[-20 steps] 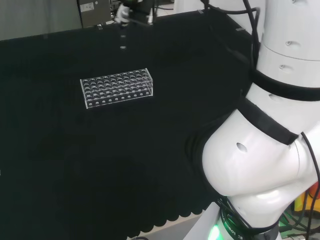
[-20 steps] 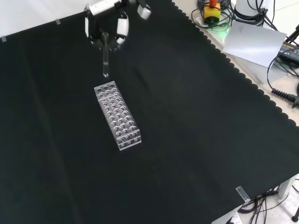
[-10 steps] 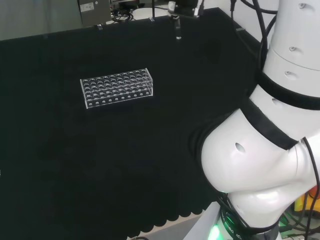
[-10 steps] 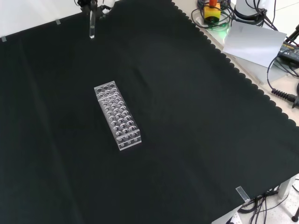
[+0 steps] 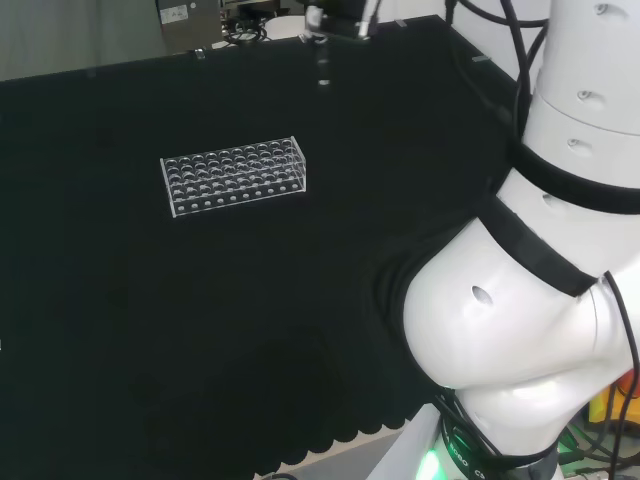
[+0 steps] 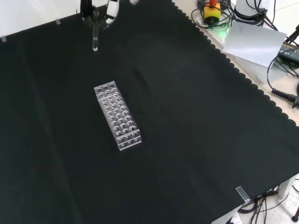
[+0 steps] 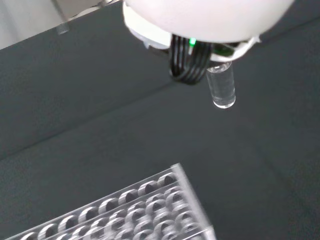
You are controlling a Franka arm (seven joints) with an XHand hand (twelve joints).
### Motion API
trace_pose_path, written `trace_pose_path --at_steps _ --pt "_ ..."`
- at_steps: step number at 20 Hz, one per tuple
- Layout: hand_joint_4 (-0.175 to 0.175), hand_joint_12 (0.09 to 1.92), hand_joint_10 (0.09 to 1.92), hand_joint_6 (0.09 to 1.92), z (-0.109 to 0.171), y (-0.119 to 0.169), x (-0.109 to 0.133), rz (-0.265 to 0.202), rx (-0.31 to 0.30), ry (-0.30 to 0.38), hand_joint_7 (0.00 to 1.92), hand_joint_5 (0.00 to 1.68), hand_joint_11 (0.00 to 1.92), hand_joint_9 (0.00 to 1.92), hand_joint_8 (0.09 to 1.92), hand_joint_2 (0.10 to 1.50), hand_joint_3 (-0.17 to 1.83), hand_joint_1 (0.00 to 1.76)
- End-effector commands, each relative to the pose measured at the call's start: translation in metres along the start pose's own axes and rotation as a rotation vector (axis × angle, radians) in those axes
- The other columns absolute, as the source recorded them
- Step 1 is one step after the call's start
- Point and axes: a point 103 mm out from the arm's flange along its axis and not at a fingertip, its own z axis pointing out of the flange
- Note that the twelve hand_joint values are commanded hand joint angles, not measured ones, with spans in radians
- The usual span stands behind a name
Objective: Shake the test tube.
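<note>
The hand (image 6: 99,10) hangs above the surface (image 6: 187,121), fingers clamped on an upright test tube (image 6: 95,38), apart from the clear rack (image 6: 117,115).

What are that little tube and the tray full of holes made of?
The tube looks like clear glass or plastic: the cloth shows through it. The tray seems clear hard plastic, with glossy edges and see-through walls. Which of the two, the look leaves open.
</note>
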Motion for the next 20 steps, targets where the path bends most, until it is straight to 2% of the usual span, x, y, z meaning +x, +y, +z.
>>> trace_pose_path --at_steps 1,6,8,11,13,16,20 --pt "-0.175 1.02 0.73 0.74 0.029 -0.023 0.092 -0.158 0.081 0.062 1.31 1.23 1.09 1.25 0.78 0.58 0.77 1.43" --pt "-0.175 1.02 0.73 0.74 0.041 -0.041 0.140 -0.241 0.127 0.106 1.31 1.23 1.09 1.25 0.78 0.58 0.77 1.43" --pt "-0.175 1.02 0.73 0.74 0.043 -0.044 0.148 -0.257 0.135 0.115 1.31 1.23 1.09 1.25 0.78 0.58 0.77 1.43" --pt "-0.175 1.02 0.73 0.74 0.043 -0.045 0.149 -0.256 0.132 0.110 1.31 1.23 1.09 1.25 0.78 0.58 0.77 1.43" --pt "-0.175 1.02 0.73 0.74 0.041 -0.040 0.141 -0.244 0.130 0.107 1.31 1.23 1.09 1.25 0.78 0.58 0.77 1.43" --pt "-0.175 1.02 0.73 0.74 0.036 -0.029 0.114 -0.206 0.112 0.090 1.31 1.23 1.09 1.25 0.78 0.58 0.77 1.43" --pt "-0.175 1.02 0.73 0.74 0.023 -0.011 0.068 -0.124 0.070 0.044 1.31 1.23 1.09 1.25 0.78 0.58 0.77 1.43"
